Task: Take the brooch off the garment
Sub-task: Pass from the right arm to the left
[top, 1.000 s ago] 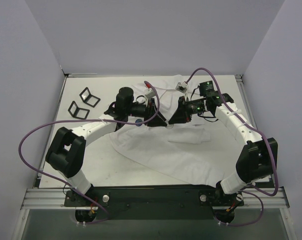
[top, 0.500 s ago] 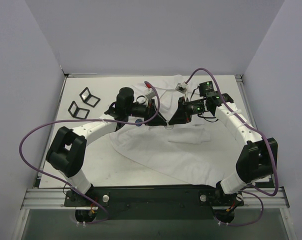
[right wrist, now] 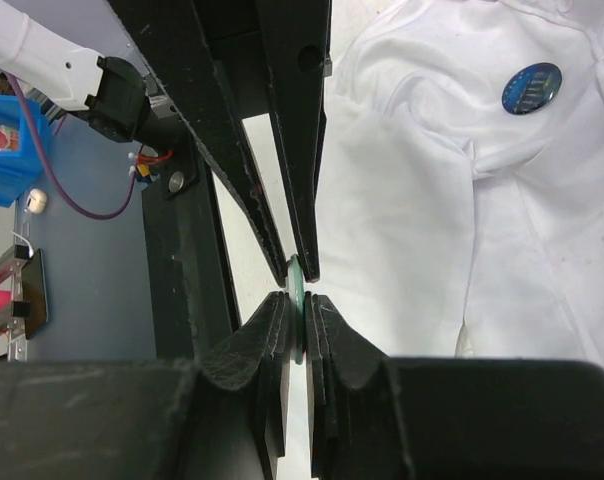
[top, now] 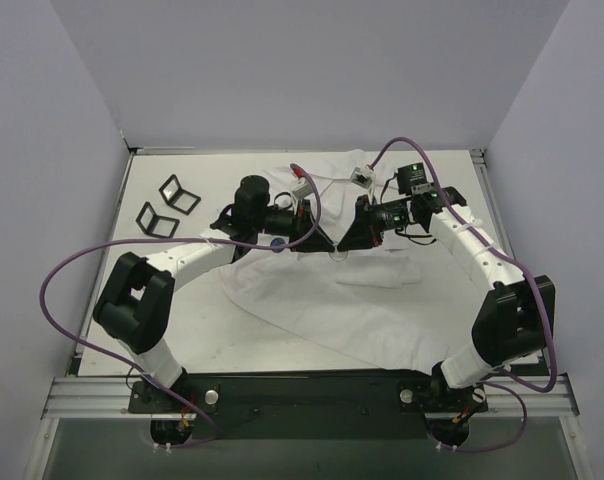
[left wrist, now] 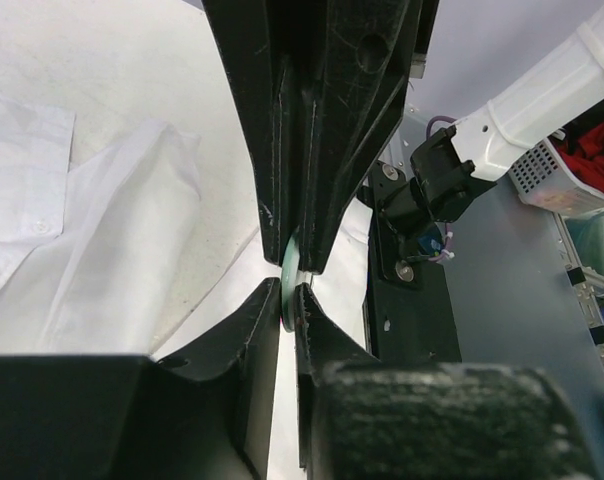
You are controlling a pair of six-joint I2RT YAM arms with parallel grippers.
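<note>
The white garment (top: 322, 310) lies spread over the middle of the table, also in the left wrist view (left wrist: 112, 250) and the right wrist view (right wrist: 432, 200). My left gripper (top: 328, 244) and right gripper (top: 341, 244) meet tip to tip above it. Both are shut on one thin green disc brooch, seen edge-on (left wrist: 288, 280) (right wrist: 296, 276). The left gripper (left wrist: 290, 300) pinches one side and the right gripper (right wrist: 300, 302) the opposite side. A second, round blue brooch (right wrist: 531, 88) is still on the shirt, by the left arm (top: 274, 241).
Two black open square frames (top: 167, 205) lie at the back left of the table. A small white and grey device (top: 362, 172) is mounted on the right gripper. Purple cables loop from both arms.
The left gripper has closed and the right gripper stays shut on the green disc at the same spot. The right wrist has shifted very slightly to the left.
</note>
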